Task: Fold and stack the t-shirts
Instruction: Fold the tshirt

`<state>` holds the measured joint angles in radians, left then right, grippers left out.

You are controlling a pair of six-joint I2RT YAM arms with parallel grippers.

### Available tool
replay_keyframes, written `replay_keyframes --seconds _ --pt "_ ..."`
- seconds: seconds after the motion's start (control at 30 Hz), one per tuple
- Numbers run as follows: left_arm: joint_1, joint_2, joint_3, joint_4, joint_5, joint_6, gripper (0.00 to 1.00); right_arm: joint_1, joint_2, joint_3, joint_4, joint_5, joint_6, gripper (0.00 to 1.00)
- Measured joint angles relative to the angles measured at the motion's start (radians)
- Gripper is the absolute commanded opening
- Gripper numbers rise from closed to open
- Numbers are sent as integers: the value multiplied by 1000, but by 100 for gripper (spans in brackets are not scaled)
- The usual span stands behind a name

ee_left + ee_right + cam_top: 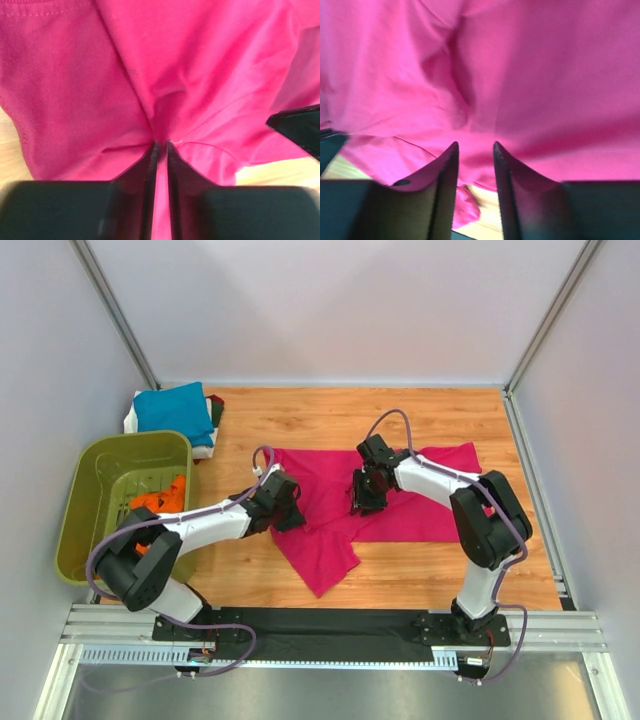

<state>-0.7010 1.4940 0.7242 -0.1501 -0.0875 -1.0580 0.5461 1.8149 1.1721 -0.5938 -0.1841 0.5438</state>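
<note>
A magenta-pink t-shirt (pixel 420 518) lies crumpled and partly spread on the middle of the wooden table. My left gripper (pixel 288 505) is at its left part, and the left wrist view shows that gripper (pixel 161 145) shut on a pinch of the pink cloth (pixel 200 60). My right gripper (pixel 364 498) is over the shirt's middle. In the right wrist view it (pixel 475 146) is open just above the pink cloth (pixel 545 75). An orange t-shirt (pixel 165 498) lies in the basket. A teal-blue t-shirt (pixel 175 408) lies folded on a white one (pixel 204 450) at the back left.
An olive-green plastic basket (pixel 100 450) stands at the left edge of the table. A dark cloth (pixel 216 410) sticks out behind the teal stack. White walls close in the table on three sides. A black mat (pixel 330 620) lies between the arm bases.
</note>
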Motion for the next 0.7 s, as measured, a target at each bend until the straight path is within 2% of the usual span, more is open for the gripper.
replay_keyframes --seconds 0.07,0.2,0.23,0.37,0.47,0.7 --pt "0 -8 23 -27 0 24 32 0 3 15 -43 14 -14 42" --pt "2 -51 129 -106 -21 103 57 -16 -10 98 -104 43 -42 49" --pt "5 -60 175 -121 -28 134 59 -30 -24 121 -111 45 -45 51" --pt "41 -63 379 -127 -27 238 62 -139 -113 184 -111 78 -51 53" --pt "80 -24 500 -90 -13 311 62 -287 -168 188 -85 111 -50 53" --pt "128 258 650 -39 42 385 58 -672 -148 121 7 132 -21 52"
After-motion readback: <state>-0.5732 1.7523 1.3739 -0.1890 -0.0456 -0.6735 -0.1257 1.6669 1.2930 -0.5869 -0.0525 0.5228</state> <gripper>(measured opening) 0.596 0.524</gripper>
